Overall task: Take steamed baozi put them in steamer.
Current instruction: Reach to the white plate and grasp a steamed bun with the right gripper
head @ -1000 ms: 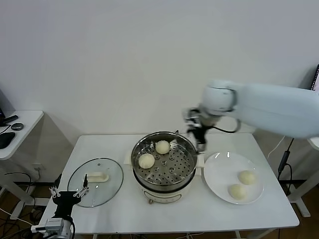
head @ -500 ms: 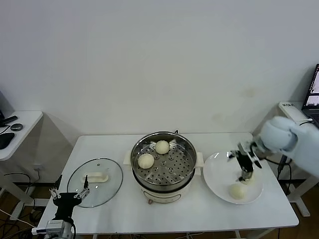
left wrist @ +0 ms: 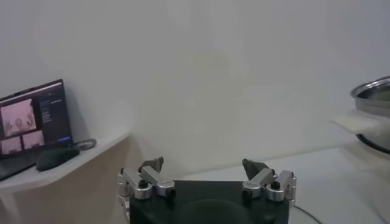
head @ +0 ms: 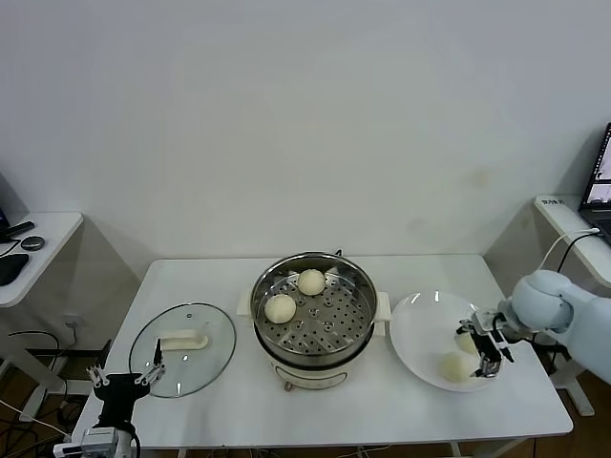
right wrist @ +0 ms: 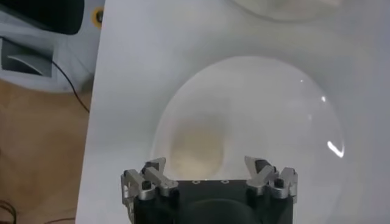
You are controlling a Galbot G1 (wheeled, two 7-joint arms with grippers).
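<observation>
Head view first: your right gripper is at the right of the frame, low over the white plate, jaws spread wide with nothing held. Two steamed baozi sit on the plate right at its fingers, the nearer one just below them. Whether it touches them is hard to tell. The steamer sits at center frame with two more buns on its perforated tray. The glass lid lies lower left. Your left gripper is parked bottom left, open.

Left wrist view: the fingers stand wide apart, empty.

Right wrist view: one bun lies on the plate, between the open fingertips.
</observation>
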